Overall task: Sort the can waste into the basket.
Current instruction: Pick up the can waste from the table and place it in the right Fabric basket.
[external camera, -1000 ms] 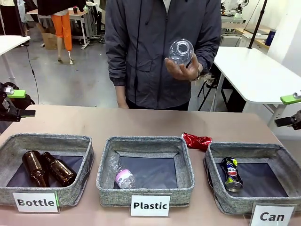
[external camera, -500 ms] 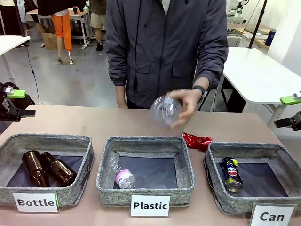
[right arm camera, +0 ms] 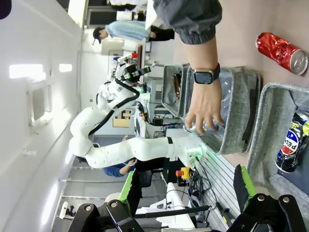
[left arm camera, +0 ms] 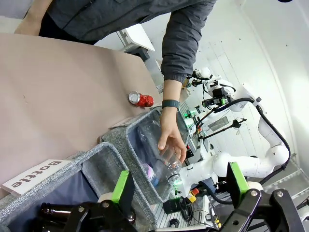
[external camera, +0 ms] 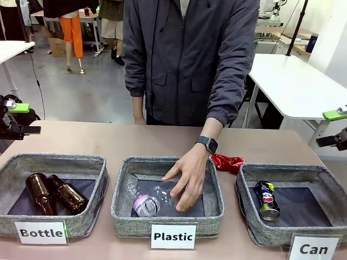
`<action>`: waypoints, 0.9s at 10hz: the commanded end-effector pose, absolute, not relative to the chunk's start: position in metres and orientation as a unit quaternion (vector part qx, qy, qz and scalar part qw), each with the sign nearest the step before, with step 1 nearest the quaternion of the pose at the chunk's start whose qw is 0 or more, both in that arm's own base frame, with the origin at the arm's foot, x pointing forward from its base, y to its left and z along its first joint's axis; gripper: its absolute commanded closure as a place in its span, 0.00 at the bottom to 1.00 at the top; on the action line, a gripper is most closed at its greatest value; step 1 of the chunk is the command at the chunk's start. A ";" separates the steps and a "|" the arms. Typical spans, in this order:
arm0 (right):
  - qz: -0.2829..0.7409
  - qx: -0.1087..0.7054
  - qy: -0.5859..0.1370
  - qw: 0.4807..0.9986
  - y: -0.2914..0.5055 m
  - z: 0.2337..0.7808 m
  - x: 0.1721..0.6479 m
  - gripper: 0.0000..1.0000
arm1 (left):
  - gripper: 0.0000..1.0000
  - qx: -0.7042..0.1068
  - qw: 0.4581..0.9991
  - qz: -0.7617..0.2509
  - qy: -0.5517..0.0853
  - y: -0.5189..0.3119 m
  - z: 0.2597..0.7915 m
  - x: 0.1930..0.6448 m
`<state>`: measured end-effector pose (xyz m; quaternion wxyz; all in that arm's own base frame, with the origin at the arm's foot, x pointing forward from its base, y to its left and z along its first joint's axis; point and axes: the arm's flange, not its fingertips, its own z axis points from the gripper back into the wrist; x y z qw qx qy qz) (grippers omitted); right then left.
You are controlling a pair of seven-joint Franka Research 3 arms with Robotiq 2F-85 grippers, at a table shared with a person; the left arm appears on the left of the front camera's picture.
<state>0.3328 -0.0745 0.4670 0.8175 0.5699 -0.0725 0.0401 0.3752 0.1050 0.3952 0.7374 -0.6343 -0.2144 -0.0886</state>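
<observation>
A crushed shiny red can lies on the table between the middle bin and the grey basket labelled "Can". Inside that basket rests a dark blue-black can with yellow and red print. My left gripper hangs open at the table's far left edge, far from both cans. At the far right edge, beyond the basket, my right gripper is open and holds nothing.
The person's hand presses a clear plastic bottle into the "Plastic" bin, beside a pink-labelled bottle. The "Bottle" bin at left holds two brown glass bottles. Bare table lies behind the bins.
The person's hand has come down from chest height with the clear bottle into the Plastic bin. Neither arm nor either can has moved.
</observation>
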 end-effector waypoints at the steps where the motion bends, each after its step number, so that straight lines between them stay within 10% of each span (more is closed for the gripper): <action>1: 0.041 0.569 -0.074 0.818 -0.075 0.468 0.333 0.00 | 0.00 -0.635 0.735 -0.087 -0.221 0.103 0.398 0.376; 9: 0.041 0.569 -0.074 0.818 -0.075 0.468 0.333 0.00 | 0.00 -0.635 0.735 -0.087 -0.221 0.103 0.398 0.376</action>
